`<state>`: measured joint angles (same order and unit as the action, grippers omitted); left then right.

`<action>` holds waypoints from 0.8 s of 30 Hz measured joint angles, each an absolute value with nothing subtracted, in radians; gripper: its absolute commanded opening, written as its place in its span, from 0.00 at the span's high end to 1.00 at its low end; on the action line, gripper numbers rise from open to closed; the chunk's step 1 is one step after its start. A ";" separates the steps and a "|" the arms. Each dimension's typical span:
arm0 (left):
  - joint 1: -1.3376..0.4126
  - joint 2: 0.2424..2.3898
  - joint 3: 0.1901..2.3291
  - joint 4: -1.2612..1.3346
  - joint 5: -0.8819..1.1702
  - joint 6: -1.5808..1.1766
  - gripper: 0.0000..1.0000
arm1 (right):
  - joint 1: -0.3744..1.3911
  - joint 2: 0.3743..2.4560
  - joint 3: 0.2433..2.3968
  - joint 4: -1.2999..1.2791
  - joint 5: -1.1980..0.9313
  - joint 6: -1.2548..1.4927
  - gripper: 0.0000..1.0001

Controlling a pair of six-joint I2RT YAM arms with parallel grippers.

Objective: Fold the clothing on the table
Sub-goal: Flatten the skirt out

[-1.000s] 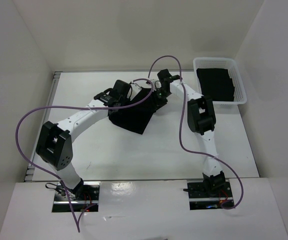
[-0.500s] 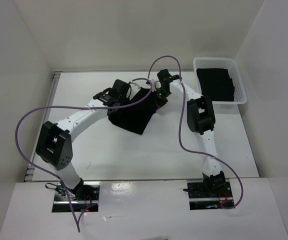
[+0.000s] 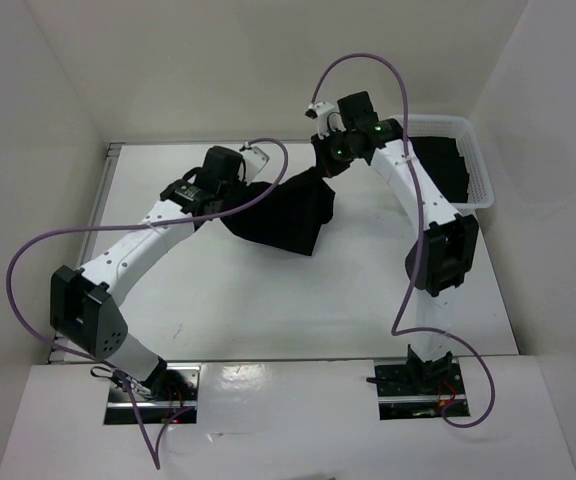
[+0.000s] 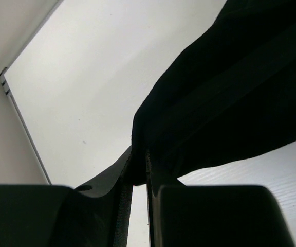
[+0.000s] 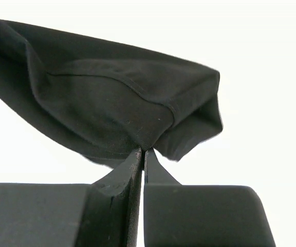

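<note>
black clothing (image 3: pixel 288 212) hangs clamped in left pincer (image 4: pixel 139 172) and right pincer (image 5: pixel 143 154).

- Two robot arms stood at the near edge: the left arm (image 3: pixel 158 225) and the right arm (image 3: pixel 418 195).
- Two grippers: the left gripper (image 4: pixel 139 164) and the right gripper (image 5: pixel 143 152).
- One black garment (image 3: pixel 288 210).
- One white table (image 3: pixel 268 300).
- One white basket (image 3: pixel 483 185); the dark cloth (image 3: pixel 453 165) inside it could not be counted.
- Two purple cables (image 3: pixel 30 247), one per arm.
</note>
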<state>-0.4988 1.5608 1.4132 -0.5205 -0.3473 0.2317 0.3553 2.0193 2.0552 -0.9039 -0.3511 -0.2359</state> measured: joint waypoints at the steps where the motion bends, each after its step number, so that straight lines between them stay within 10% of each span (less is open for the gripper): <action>1: -0.499 1.550 1.416 -0.522 -0.347 0.232 0.80 | 0.355 1.999 2.055 -0.904 -0.352 -0.238 1.00; 21: -0.497 1.441 1.427 -0.557 -0.369 0.234 0.80 | 0.360 1.910 2.052 -1.003 -0.412 -0.336 0.78; 24: -0.492 1.441 1.427 -0.564 -0.371 0.234 0.80 | 0.360 1.875 2.052 -1.011 -0.416 -0.346 0.90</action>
